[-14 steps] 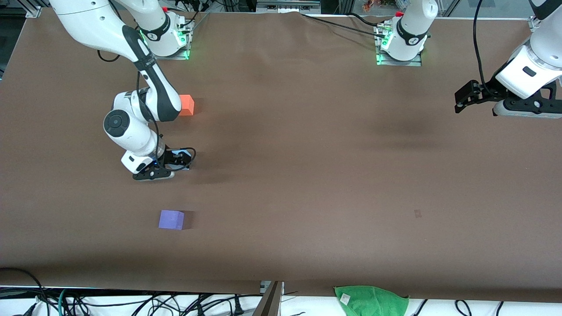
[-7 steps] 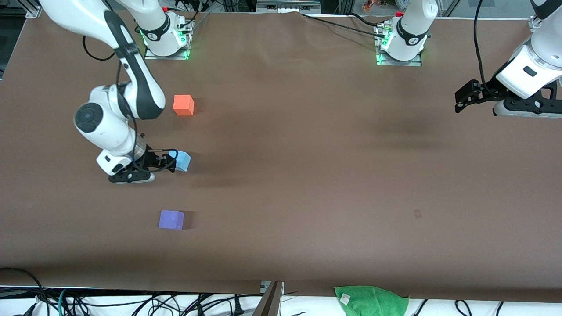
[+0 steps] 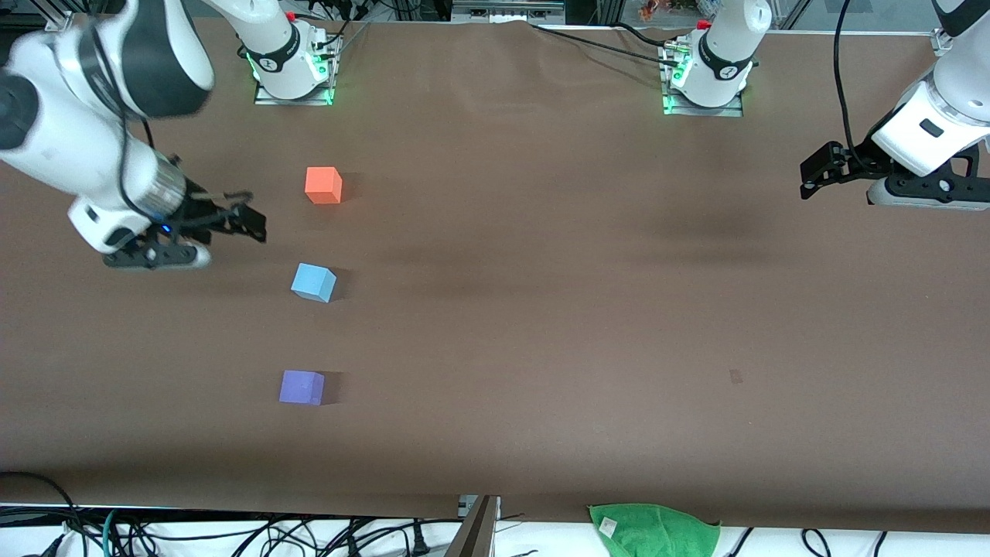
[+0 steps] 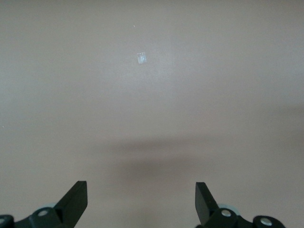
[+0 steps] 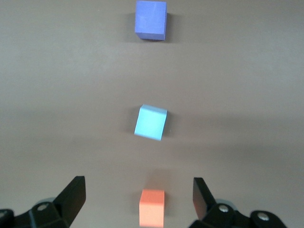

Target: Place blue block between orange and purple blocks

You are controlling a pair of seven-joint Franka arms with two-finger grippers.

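The light blue block point(image 3: 313, 282) rests on the brown table between the orange block point(image 3: 323, 186), farther from the front camera, and the purple block point(image 3: 302, 387), nearer to it. The three lie roughly in a line. My right gripper point(image 3: 246, 219) is open and empty, raised over bare table toward the right arm's end from the blocks. The right wrist view shows the purple block point(image 5: 150, 20), blue block point(image 5: 150, 122) and orange block point(image 5: 152, 207) in a row below the open right gripper point(image 5: 137, 186). My left gripper point(image 3: 808, 179) waits open over the left arm's end; in its wrist view point(image 4: 140, 190) it holds nothing.
A green cloth point(image 3: 653, 530) lies at the table's front edge. A small pale mark point(image 3: 735, 377) is on the table toward the left arm's end and also shows in the left wrist view point(image 4: 141, 58). Cables run along the front edge.
My right gripper let go of the blue block, rose and drew back toward the right arm's end. The blue block stays between orange and purple. The left arm has not moved.
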